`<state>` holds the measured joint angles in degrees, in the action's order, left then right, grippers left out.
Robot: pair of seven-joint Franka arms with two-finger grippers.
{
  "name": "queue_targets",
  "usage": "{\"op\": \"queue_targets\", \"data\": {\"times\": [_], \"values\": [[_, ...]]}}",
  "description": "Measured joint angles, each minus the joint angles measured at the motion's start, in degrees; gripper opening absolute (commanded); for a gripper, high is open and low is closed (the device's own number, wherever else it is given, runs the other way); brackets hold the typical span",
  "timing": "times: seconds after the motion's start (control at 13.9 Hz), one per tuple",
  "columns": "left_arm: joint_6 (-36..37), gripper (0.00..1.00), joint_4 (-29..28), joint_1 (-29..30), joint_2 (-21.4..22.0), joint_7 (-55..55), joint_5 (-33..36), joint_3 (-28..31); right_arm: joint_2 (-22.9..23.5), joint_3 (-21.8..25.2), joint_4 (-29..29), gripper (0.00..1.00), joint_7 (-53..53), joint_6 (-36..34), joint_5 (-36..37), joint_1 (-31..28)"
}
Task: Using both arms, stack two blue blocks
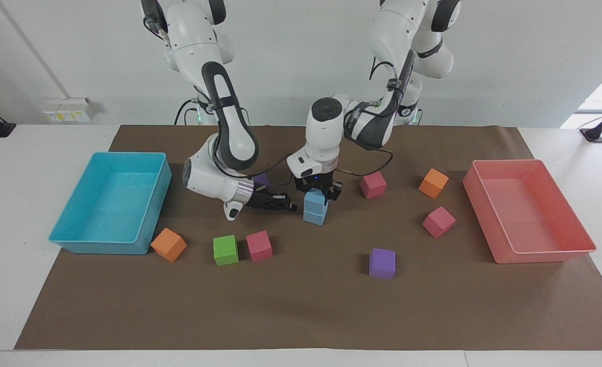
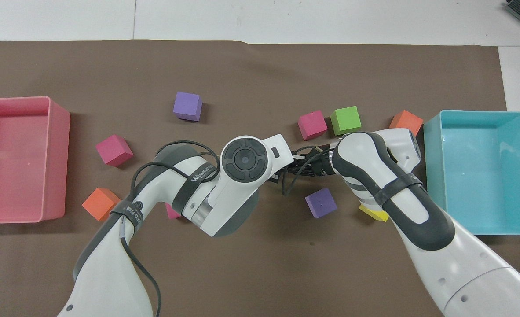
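Two sky-blue blocks stand stacked near the middle of the brown mat: the upper blue block [image 1: 315,201] sits on the lower blue block [image 1: 313,217]. My left gripper [image 1: 317,192] points straight down, its fingers on either side of the upper block and closed on it. My right gripper [image 1: 290,207] lies low and sideways just above the mat, its tip close beside the stack on the right arm's side, holding nothing. In the overhead view the left arm's wrist [image 2: 244,159] hides the stack and the left gripper.
A turquoise tray [image 1: 102,247] stands at the right arm's end and a pink tray [image 1: 545,256] at the left arm's end. Loose cubes lie around the stack: orange [image 1: 168,244], green [image 1: 225,250], pink [image 1: 258,245], purple [image 1: 382,263], pink [image 1: 438,221], yellow [image 2: 374,214].
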<state>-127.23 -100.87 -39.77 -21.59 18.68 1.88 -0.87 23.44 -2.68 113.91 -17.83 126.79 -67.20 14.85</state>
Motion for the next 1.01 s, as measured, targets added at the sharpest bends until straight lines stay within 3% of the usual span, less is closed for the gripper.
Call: {"op": "queue_targets", "data": {"times": [0.58, 0.79, 1.01], "values": [[-0.6, 0.3, 0.0, 0.0, 0.0, 0.0, 0.0, 0.2, 0.0, 0.0, 0.0, 0.0, 0.0, 0.1, 0.0, 0.0], [-1.3, 0.4, 0.0, 0.0, 0.0, 0.0, 0.0, 0.2, 0.0, 0.0, 0.0, 0.0, 0.0, 0.2, 0.0, 0.1], [-1.4, 0.44, -0.1, 0.0, 0.0, 0.0, 0.0, 0.2, 0.0, 0.0, 0.0, 0.0, 0.0, 0.2, 0.0, 0.1]]}}
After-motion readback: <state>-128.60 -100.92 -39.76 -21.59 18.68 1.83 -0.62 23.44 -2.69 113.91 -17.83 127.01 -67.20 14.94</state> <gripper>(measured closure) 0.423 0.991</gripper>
